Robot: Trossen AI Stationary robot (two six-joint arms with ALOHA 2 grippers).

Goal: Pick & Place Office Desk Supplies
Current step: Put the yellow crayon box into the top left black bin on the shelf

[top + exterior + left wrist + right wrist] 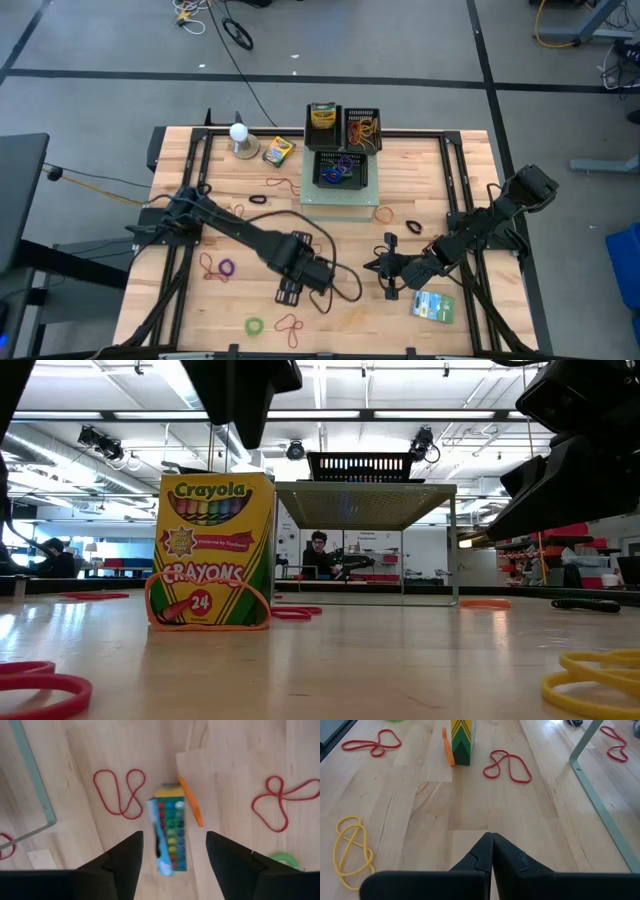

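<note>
Left gripper [172, 851] spread wide, straddling the upright crayon box [170, 834] — drop square over it, clear the orange rubber band [190, 808] beside it, then close.

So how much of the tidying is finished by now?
Partly. The black bins at the back already hold a crayon box and some rubber bands. The left gripper hangs open over an upright crayon box; the right gripper is shut and empty. Many bands, another crayon box and a packet remain.
</note>
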